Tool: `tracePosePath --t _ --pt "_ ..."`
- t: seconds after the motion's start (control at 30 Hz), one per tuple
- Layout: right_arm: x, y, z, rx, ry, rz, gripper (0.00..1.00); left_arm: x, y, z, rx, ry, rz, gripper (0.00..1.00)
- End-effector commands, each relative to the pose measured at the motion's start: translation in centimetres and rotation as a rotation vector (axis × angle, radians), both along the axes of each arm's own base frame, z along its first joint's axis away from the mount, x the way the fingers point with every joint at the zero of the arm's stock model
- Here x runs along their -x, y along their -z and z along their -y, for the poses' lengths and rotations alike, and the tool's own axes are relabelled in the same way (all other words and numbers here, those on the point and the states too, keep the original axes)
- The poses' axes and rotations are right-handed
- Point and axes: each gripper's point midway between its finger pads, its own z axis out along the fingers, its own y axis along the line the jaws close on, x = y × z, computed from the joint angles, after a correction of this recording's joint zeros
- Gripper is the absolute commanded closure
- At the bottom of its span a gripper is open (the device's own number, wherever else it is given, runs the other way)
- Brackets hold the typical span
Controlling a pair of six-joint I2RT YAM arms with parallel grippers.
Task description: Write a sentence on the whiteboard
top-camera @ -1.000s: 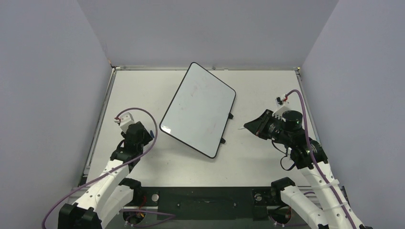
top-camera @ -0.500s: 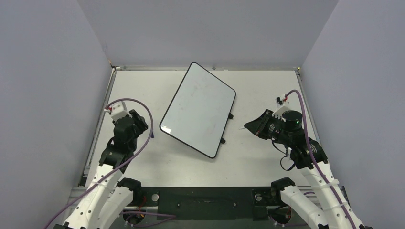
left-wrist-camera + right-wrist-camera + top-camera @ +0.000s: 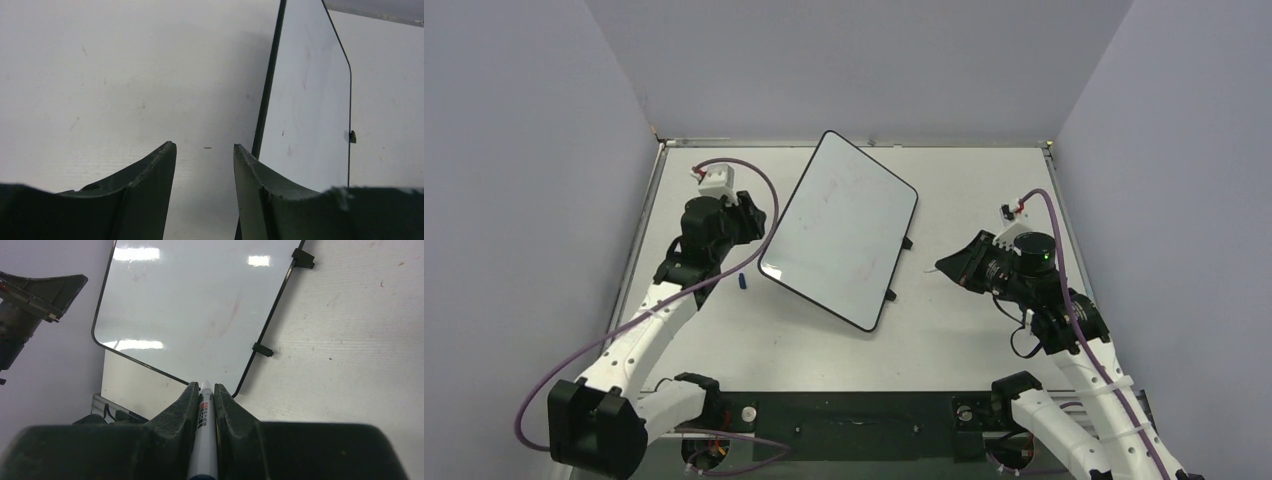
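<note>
Your left pincer (image 3: 204, 147) hangs released, fingers apart with only bare bench (image 3: 100, 75) between them. The whiteboard (image 3: 839, 228) sits just to its right, and in the wrist view the black-framed left edge runs close past the right finger. Whether finger and frame touch, I cannot tell. The board lies mid-bench, turned at an angle, its white face showing faint reddish smudges. On the other side, your right pincer (image 3: 205, 386) is clenched on a marker (image 3: 204, 425), its tip pointing at the board's right edge, near the two black tabs (image 3: 262, 349) but apart from them. A small blue thing (image 3: 742, 282) lies on the bench by the board's near-left corner.
</note>
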Motion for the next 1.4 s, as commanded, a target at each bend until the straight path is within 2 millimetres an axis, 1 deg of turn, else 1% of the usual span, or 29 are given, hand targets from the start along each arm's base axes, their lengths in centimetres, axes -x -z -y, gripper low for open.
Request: tracePosePath --t 0.0,0.03,0.07,0.1,0.13,0.17,0.2,0.23,0.27,0.3,0.33,0.43,0.5,0.53,0.57,0.8,0.83,0.87,0.9,0.97,1.1,1.13,1.17,1.2,1.23,1.27,1.3,1.33,1.37 --pt "-0.1 0.1 0.1 0.013 -0.009 0.023 1.0 -3.1 -4.5 3.3 -0.008 0.186 0.142 0.57" --pt "-0.1 0.2 0.1 0.014 -0.012 0.021 1.0 -3.4 -5.1 3.9 -0.011 0.217 0.155 0.57" --pt "-0.1 0.2 0.1 0.015 -0.016 0.022 1.0 -3.9 -4.2 4.3 -0.012 0.235 0.131 0.57" --pt "-0.1 0.3 0.1 0.016 -0.017 0.018 1.0 -4.2 -4.8 5.1 -0.004 0.271 0.144 0.57" --pt "0.0 0.2 0.0 0.017 -0.027 0.018 1.0 -4.7 -3.9 5.5 -0.003 0.287 0.117 0.57" --pt "0.0 0.3 -0.1 0.018 -0.031 0.016 1.0 -5.1 -4.1 5.8 0.002 0.301 0.116 0.57" --pt "0.1 0.2 -0.1 0.018 -0.037 0.017 1.0 -5.6 -3.3 6.1 0.002 0.305 0.092 0.57" --pt "0.1 0.2 -0.1 0.021 -0.038 0.02 1.0 -5.9 -3.3 6.3 0.007 0.312 0.089 0.56" --pt "0.1 0.2 0.0 0.025 -0.037 0.023 1.0 -6.4 -2.5 6.4 0.009 0.316 0.065 0.56" --pt "0.2 0.1 0.1 0.03 -0.037 0.031 1.0 -6.6 -2.6 6.7 0.021 0.331 0.065 0.56" --pt "0.2 0.1 0.2 0.033 -0.031 0.034 1.0 -6.9 -1.9 6.9 0.027 0.338 0.049 0.57" --pt "0.4 0.0 0.4 0.036 -0.031 0.048 1.0 -7.6 -1.8 7.7 0.06 0.365 0.043 0.57" --pt "0.5 0.0 0.4 0.038 -0.034 0.048 1.0 -8.0 -1.0 8.2 0.072 0.391 0.021 0.57" --pt "0.6 0.0 0.4 0.04 -0.036 0.047 1.0 -8.0 -1.2 8.6 0.083 0.417 0.023 0.57" --pt "0.6 0.2 0.4 0.045 -0.037 0.042 1.0 -8.1 -0.6 8.9 0.088 0.436 0.006 0.57" --pt "0.8 0.7 0.4 0.048 -0.044 0.031 1.0 -9.1 0.5 10.2 0.13 0.51 -0.022 0.57" --pt "0.8 0.6 0.4 0.046 -0.045 0.033 1.0 -9.2 1.1 10.3 0.136 0.515 -0.039 0.58" --pt "0.8 0.6 0.4 0.048 -0.046 0.033 1.0 -9.3 1.0 10.6 0.147 0.533 -0.039 0.58" --pt "0.8 0.6 0.4 0.049 -0.047 0.034 1.0 -9.4 1.5 10.8 0.154 0.544 -0.05 0.59" --pt "0.9 0.7 0.5 0.054 -0.045 0.033 1.0 -9.2 1.6 11.6 0.18 0.589 -0.049 0.63" --pt "0.9 1.0 0.5 0.058 -0.047 0.024 1.0 -9.0 1.0 13.2 0.222 0.7 -0.042 0.67" --pt "0.9 1.1 0.5 0.059 -0.048 0.023 1.0 -9.0 1.3 13.5 0.227 0.715 -0.049 0.68" --pt "0.9 1.1 0.4 0.06 -0.049 0.022 1.0 -8.9 0.6 14.0 0.23 0.753 -0.037 0.7" --pt "0.9 1.1 0.5 0.062 -0.049 0.022 1.0 -8.8 1.1 14.2 0.234 0.77 -0.053 0.71" --pt "0.9 1.1 0.5 0.061 -0.05 0.023 1.0 -8.6 0.6 14.7 0.233 0.806 -0.052 0.71" --pt "0.9 1.1 0.5 0.062 -0.049 0.022 1.0 -8.6 1.0 15.0 0.231 0.823 -0.063 0.72" --pt "0.8 1.1 0.5 0.063 -0.049 0.022 1.0 -8.4 0.6 15.6 0.216 0.859 -0.063 0.71" --pt "0.8 1.1 0.5 0.062 -0.05 0.021 1.0 -8.4 1.0 16.0 0.207 0.875 -0.076 0.71" --pt "0.8 1.2 0.4 0.063 -0.052 0.02 1.0 -8.0 0.8 16.7 0.184 0.91 -0.081 0.7"
